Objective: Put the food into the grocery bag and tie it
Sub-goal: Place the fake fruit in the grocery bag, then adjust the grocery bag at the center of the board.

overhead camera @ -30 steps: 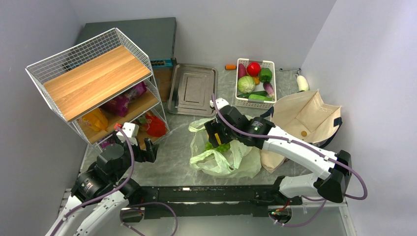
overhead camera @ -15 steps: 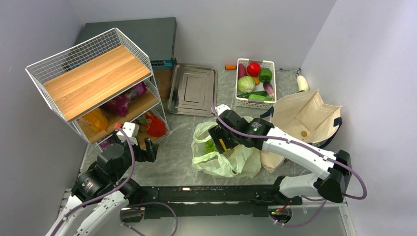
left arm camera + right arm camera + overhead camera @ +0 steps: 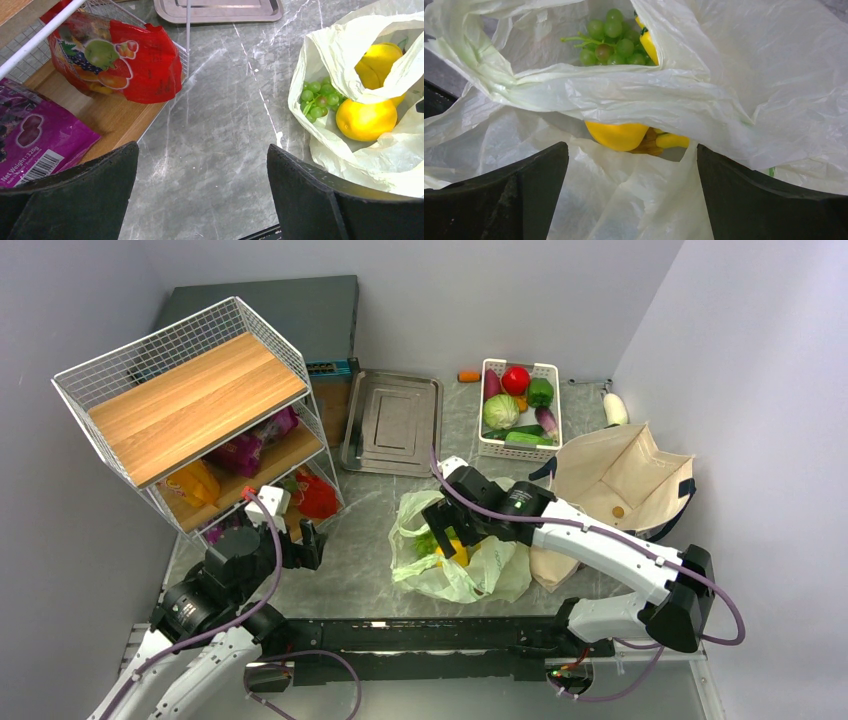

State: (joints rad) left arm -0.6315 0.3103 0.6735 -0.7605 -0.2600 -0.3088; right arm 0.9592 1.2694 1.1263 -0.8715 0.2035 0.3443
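At the far left stands the wire rack (image 3: 180, 410) with a wooden top. On its shelves we see a purple packet (image 3: 30, 135), a red packet (image 3: 120, 60) printed with fruit, and an orange packet (image 3: 192, 483). Just right of the rack, the left gripper (image 3: 202, 165) hangs above the bare tabletop, jaws spread wide with nothing between them. Farther back lies a metal tray (image 3: 392, 422), which holds nothing.

In the middle of the table, near us, sits the grocery bag (image 3: 470, 575), crumpled with its mouth open. Inside are green grapes (image 3: 317, 97), a lemon (image 3: 366, 120) and, behind it, what we take for bananas (image 3: 377, 62). The right gripper (image 3: 631, 150) hovers right over the bag's mouth. Its fingers are wide apart and grip nothing, with only the plastic and yellow fruit below them.

Far right of the tray is a white basket (image 3: 549, 370) with a cabbage (image 3: 501, 411), a red vegetable (image 3: 516, 379), a green pepper (image 3: 541, 392) and a cucumber (image 3: 522, 438). At the right edge lies a beige tote (image 3: 620, 475), open.

Against a second ago, the right gripper's jaws have gone from closed on a yellow fruit to fully apart, and that fruit now lies in the bag. The gripper has also shifted a little nearer. The left gripper has edged slightly to the right.
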